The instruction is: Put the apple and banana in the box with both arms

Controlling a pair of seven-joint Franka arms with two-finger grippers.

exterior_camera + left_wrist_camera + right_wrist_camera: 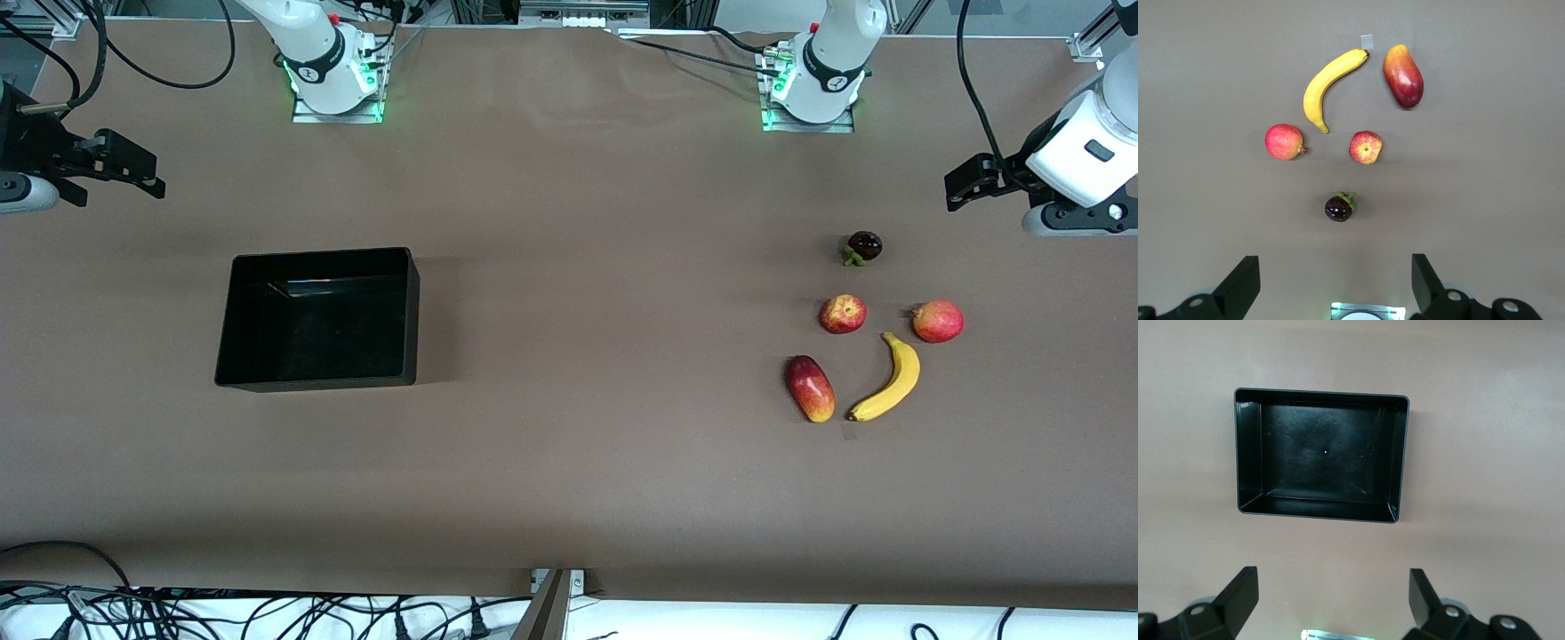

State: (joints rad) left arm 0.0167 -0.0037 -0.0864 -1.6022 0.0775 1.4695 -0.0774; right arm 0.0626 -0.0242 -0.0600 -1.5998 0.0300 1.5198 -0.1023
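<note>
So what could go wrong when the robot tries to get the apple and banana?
The apple sits close to a similar red round fruit, so the open left gripper might grab the wrong one. The banana lies beside an oval red-and-yellow fruit that could get bumped. The box is toward the right arm's end, so carried fruit could drop.

Matt brown worktop, glossy fruit, shiny black plastic

The worktop (pixel 569 462) wears a matt brown covering, smooth with faint creases near the edge where the arm bases stand. The box (pixel 316 378) looks like glossy black plastic, its floor catching light streaks. The banana (pixel 892 380) has smooth, slightly waxy yellow skin; the apple (pixel 843 314) and the pinkish-red round fruit (pixel 938 321) are smooth with soft sheen, the oval red-and-yellow fruit (pixel 809 388) shinier, the dark round fruit (pixel 864 246) highly glossy. A small pale paper-like tab (pixel 1367 42) lies at the banana's tip.
</note>
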